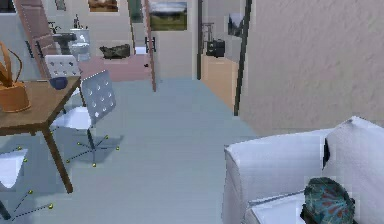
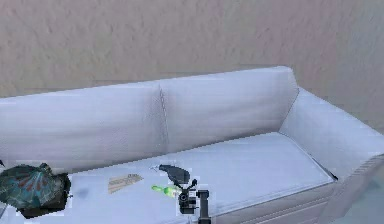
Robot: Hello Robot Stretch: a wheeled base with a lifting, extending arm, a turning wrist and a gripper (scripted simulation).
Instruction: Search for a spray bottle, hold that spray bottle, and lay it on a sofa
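The gripper (image 2: 172, 173) hangs at the sofa (image 2: 230, 110) seat near a small green thing (image 2: 160, 188); whether it holds anything, I cannot tell; only the laying-down seems left.

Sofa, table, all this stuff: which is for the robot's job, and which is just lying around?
Job: white sofa; small green thing on its seat, maybe the spray bottle.
Lying around: dark teal bundle; flat tan thing; wooden table; white chair.

A brown wooden table (image 1: 40, 108) bore an orange-brown potted plant (image 1: 12, 92). A white perforated-back swivel chair (image 1: 100, 98) stood just beside the table, a framed landscape picture (image 1: 168, 15) hung well beyond it, and a dark teal mottled cushion (image 1: 330, 200) lay well apart from it.
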